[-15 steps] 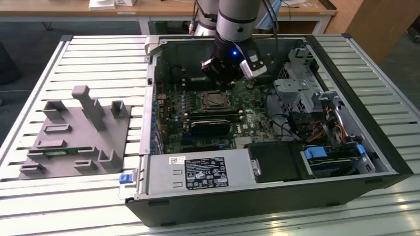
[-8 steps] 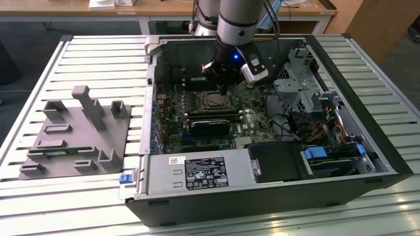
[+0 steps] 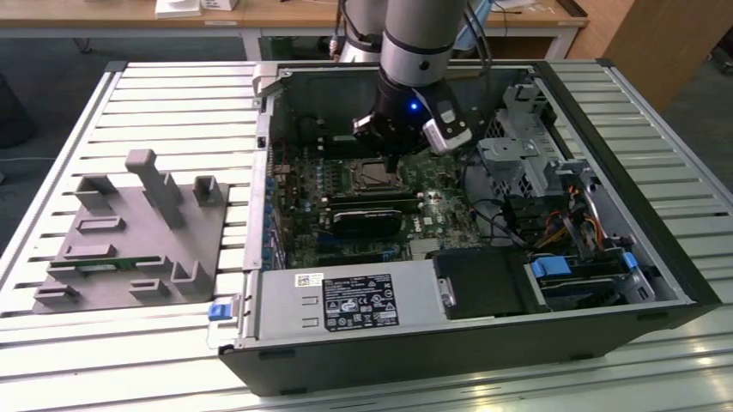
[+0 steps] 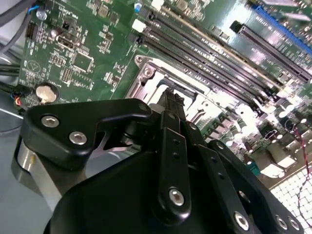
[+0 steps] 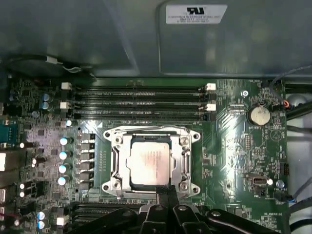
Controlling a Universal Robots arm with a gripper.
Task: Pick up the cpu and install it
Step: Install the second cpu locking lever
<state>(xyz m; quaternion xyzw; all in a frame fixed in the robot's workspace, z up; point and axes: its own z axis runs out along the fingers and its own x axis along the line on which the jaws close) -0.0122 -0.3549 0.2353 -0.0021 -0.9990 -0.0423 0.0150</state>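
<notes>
On the exterior view's left, a grey fixture block [image 3: 132, 236] is seen on the tabletop [image 3: 172, 94]. In the first wrist view, the cpu [image 5: 148, 163] is seated in its socket frame [image 5: 151, 163]; placement is judged underway. The end effector [image 5: 165, 191], fingers together, gripping nothing, is poised at the chip's edge; a gentle lift clear is called for.

One cpu [image 5: 148, 163] seated in one socket frame [image 5: 151, 161], several memory slots [image 5: 139, 103] (not all bare), one coin battery [image 5: 259, 115], one open computer case [image 3: 641, 206], one grey fixture block [image 3: 132, 236], one gripper [image 5: 165, 195]
</notes>
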